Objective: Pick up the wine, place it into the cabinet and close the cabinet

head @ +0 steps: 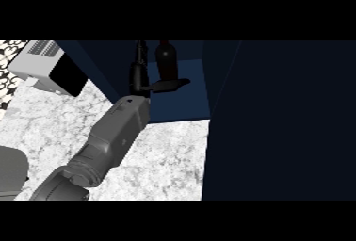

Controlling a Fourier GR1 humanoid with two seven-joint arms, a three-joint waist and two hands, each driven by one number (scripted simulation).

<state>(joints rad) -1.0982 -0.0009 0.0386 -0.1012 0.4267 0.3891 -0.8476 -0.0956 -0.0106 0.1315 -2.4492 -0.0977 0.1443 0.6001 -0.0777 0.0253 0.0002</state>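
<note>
Reaching far into the dark blue cabinet (188, 101), one grey forearm (115, 136) crosses the marbled counter (160, 160) from the near left of the head view, its black hand (142, 77) stretched well inside the opening. From its base at the lower left edge I take it for the left arm, though the elbow runs out of view. The hand looks open: its fingers run straight toward the far wall, and the thumb sticks out to the right, pointing at the wine (165, 59), a dark bottle standing upright on the cabinet floor just to the right of the fingers. Whether the thumb touches the bottle's lower part I cannot tell, since both are black against a dim interior; nothing curls round the glass, so it seems to stand on its own. That placement makes sense for the task: the wine sits deep in the compartment, away from the front edge, where a closing door would not catch it. The straight fingers suggest a release, so the placing looks done and the closing remains. The large, nearly black panel (285, 122) filling the right of the view is probably the open cabinet door, seen edge-on from above, but I cannot be sure. At the far left a white appliance (49, 66) with a black face sits on the counter, well apart from the action. The right hand does not show anywhere.
</note>
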